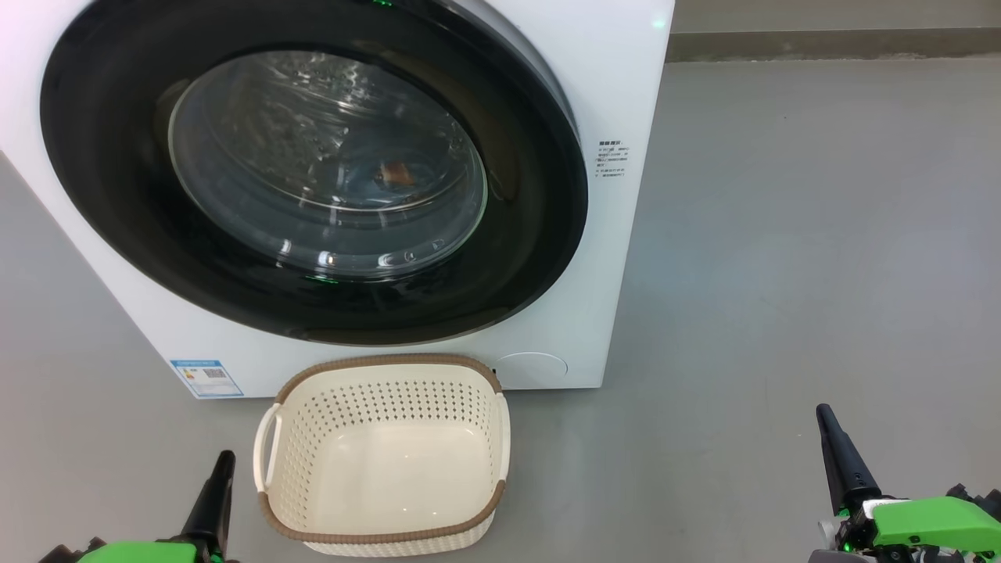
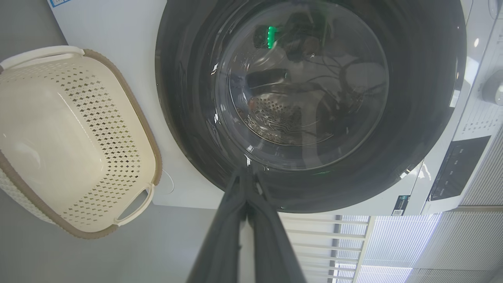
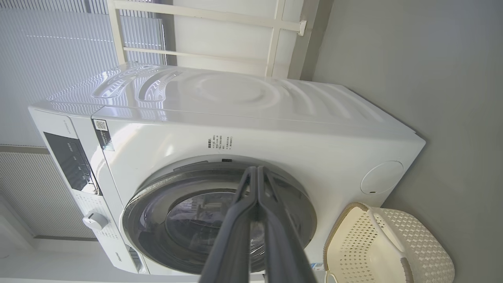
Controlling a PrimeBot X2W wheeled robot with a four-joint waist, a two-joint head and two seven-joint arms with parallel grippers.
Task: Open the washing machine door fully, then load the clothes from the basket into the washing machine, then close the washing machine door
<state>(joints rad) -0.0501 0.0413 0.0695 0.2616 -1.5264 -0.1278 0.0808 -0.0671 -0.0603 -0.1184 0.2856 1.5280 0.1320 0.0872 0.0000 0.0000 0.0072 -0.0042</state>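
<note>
kid: where is the washing machine [image 1: 618,70]?
me: right in front of me, a big white box on the grey floor [image 1: 782,274]. its round door [image 1: 313,172], with the black rim, lies flat against the front, at 10 o'clock in my head view.
kid: and the basket [image 1: 383,361]?
me: on the floor at 6 o'clock from the door, just beside the machine's front. i can see its smooth bottom.
kid: what is behind the glass [image 1: 274,117]?
me: the shiny drum [image 2: 275,118] with little holes, and a small orange-brown bit [image 1: 395,173]. it is too small for me to tell what it is.
kid: and you?
me: my left end effector [image 1: 225,460] is at 9 o'clock from the basket, near its handle [image 1: 266,446], fingers pressed together, holding nothing. my right end effector [image 1: 823,413] is at 3 o'clock from the basket, well apart from it, fingers pressed together too. both point up toward the machine.
</note>
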